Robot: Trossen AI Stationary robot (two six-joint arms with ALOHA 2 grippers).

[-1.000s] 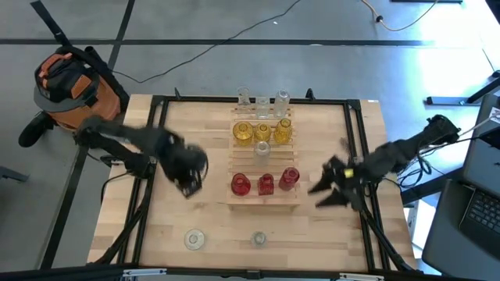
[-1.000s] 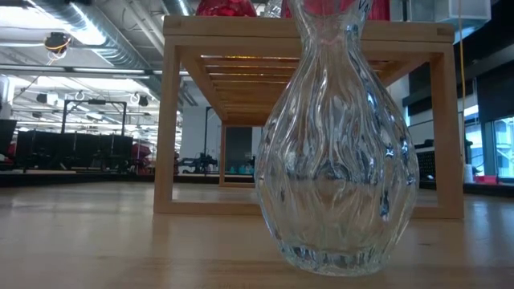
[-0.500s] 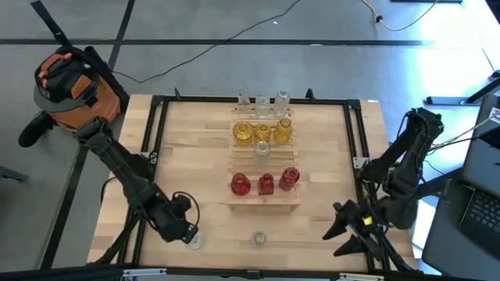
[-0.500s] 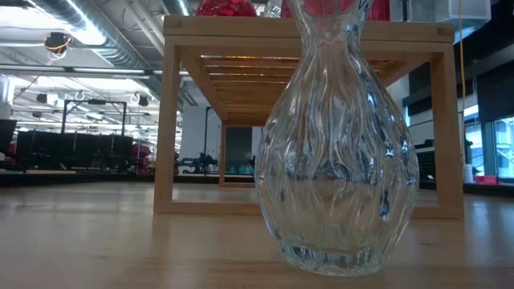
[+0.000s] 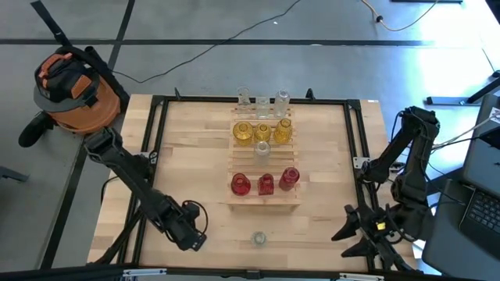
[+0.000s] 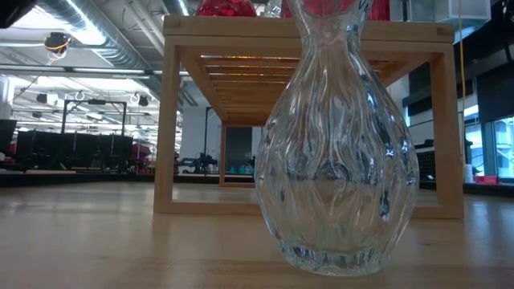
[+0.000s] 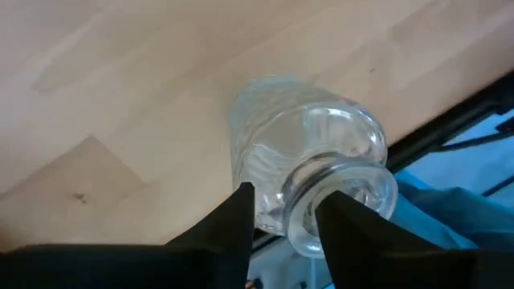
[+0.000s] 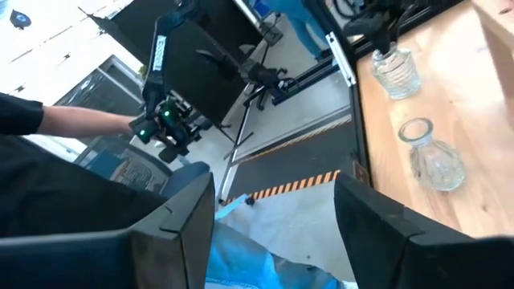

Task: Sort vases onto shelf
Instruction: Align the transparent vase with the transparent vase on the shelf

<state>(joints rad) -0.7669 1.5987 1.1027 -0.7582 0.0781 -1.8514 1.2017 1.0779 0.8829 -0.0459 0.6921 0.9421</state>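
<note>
A clear vase [image 7: 301,152] stands on its base on the table near its front left corner. My left gripper [image 7: 287,221] points down over it, open, with one finger outside the rim and the other over the mouth. In the high view the gripper [image 5: 191,232] hides this vase. A second clear vase [image 5: 258,238] stands at the front middle and fills the low view [image 6: 333,160]. The shelf [image 5: 269,165] carries clear, yellow and red vases in rows. My right gripper [image 5: 351,236] hangs open over the table's near right part, with nothing between its fingers [image 8: 377,209]. My left gripper comes at the clear vase from above, with one finger outside the rim and the other over the mouth. I cannot tell whether they touch the glass. The vase stands upright on the table.
Black frame rails [image 5: 156,156] run along the table's sides. An orange and grey vacuum [image 5: 70,86] sits on the floor at the far left, and a laptop [image 5: 476,211] at the right. A person's dark sleeve [image 8: 24,120] shows beyond the table in the right wrist view.
My left gripper has swung from the shelf's left side toward the table's near edge and come down over the clear vase at the front left. My right gripper has moved from beside the shelf's right end toward the near right corner, still over the table.
</note>
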